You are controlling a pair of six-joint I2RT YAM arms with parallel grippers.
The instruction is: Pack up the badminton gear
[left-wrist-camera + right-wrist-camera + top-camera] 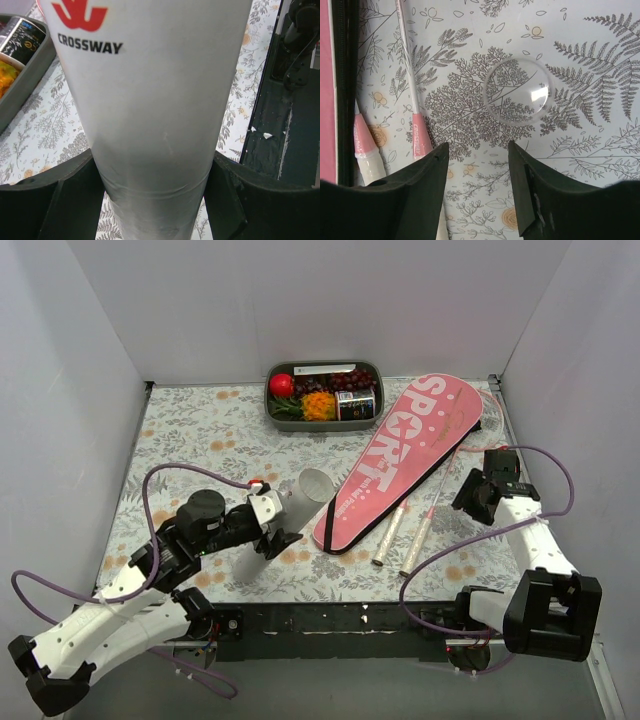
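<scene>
Right up close, the left gripper squeezes a white tube from both sides. Only this view shows a red mark and the word CROSSWAY on the tube. From above, the tube is tipped, its open end near the pink bag. The bag has white letters and a black edge and lies slanted on the table. Two rackets lie just beside it, pale handles toward the arms, heads mostly hidden. The right gripper hangs open over the table, holding nothing. Its own camera shows a clear round cap that the top view hides. A grey tray sits at the back.
</scene>
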